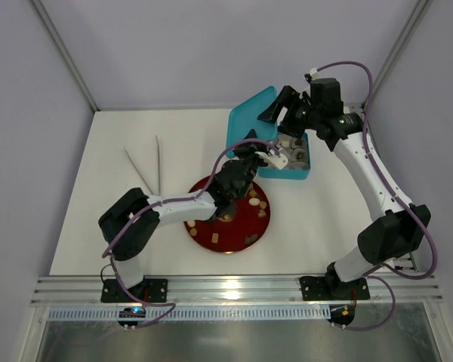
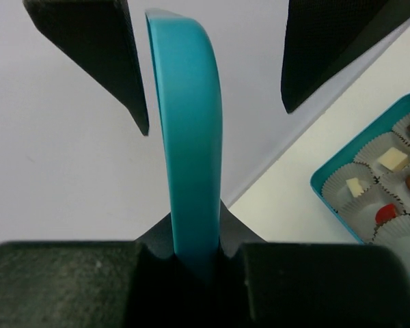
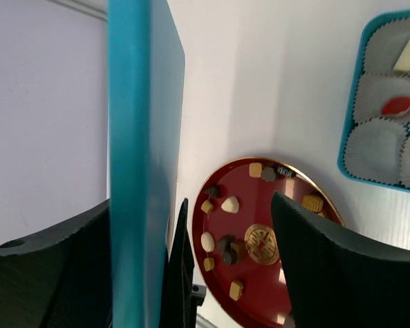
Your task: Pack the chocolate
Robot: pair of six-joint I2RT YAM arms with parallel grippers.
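One plate (image 1: 211,240), one pair of tweezers (image 1: 147,172)
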